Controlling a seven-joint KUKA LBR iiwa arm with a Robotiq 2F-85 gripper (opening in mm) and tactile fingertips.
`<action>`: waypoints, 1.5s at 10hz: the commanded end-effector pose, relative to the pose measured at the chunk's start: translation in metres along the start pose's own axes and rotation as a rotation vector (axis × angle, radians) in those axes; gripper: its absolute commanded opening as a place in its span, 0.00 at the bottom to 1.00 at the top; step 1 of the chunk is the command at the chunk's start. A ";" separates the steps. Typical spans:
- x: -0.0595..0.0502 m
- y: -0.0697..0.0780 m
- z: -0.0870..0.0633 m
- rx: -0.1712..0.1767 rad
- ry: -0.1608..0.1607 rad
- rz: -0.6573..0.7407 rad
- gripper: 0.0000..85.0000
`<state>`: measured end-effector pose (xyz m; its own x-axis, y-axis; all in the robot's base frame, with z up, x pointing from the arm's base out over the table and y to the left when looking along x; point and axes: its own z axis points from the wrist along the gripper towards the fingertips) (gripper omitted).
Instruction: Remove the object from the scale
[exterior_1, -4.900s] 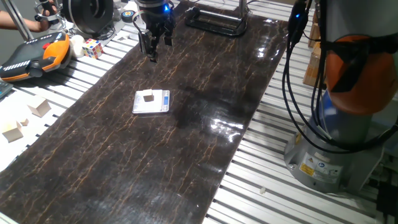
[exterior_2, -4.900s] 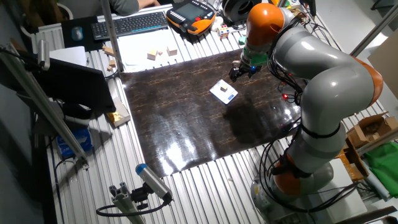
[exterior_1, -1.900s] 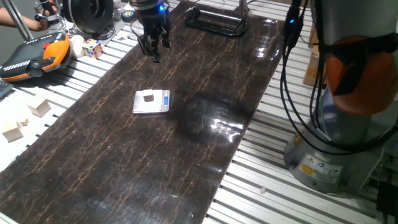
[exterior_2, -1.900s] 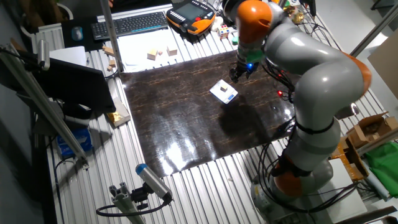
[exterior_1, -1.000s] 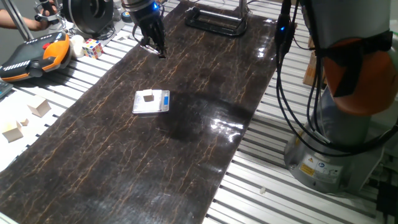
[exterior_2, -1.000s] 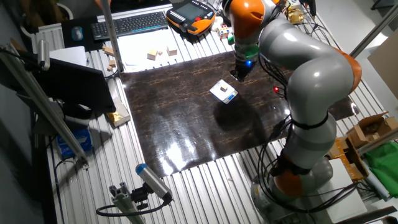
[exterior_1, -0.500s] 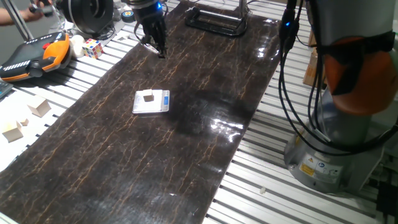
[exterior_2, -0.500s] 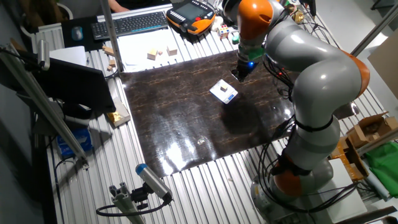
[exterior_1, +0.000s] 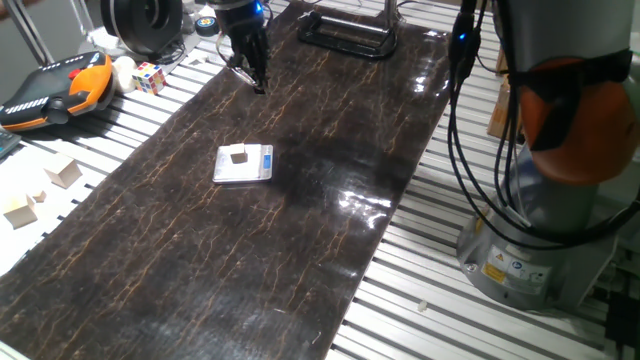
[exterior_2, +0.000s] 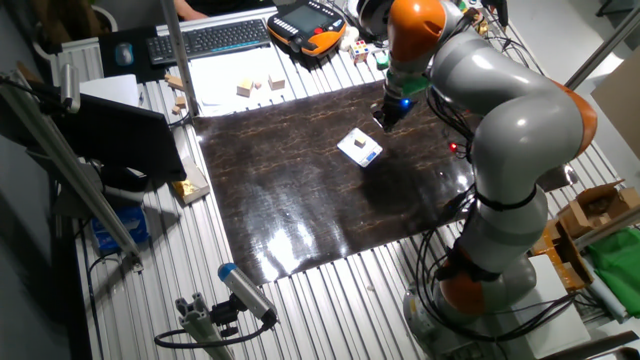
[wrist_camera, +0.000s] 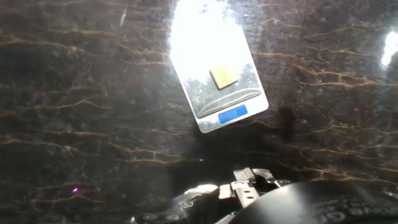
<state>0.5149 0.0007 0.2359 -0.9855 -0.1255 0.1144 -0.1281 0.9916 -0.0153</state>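
One fixed view showed the end effector (exterior_1: 259, 82) had turned but not drifted sideways from the scale (exterior_1: 243, 164). The cube (exterior_1: 238, 154) stayed on it, untouched. I couldn't tell its finger gap.

My gripper (exterior_2: 385, 122) hangs upper right of centre; the scale (exterior_2: 360, 148) (cube (exterior_2: 359, 139) aboard) lies just below-left.

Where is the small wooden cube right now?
The cube sits on the scale platform, mid-mat in both fixed views, away from the display end.
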 end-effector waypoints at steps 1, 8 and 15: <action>0.000 0.000 0.000 -0.013 -0.002 0.014 0.01; -0.063 0.008 0.061 0.106 0.027 -0.044 0.58; -0.092 0.011 0.129 0.097 0.000 -0.094 0.63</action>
<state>0.5892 0.0189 0.1101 -0.9686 -0.2181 0.1194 -0.2304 0.9679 -0.1008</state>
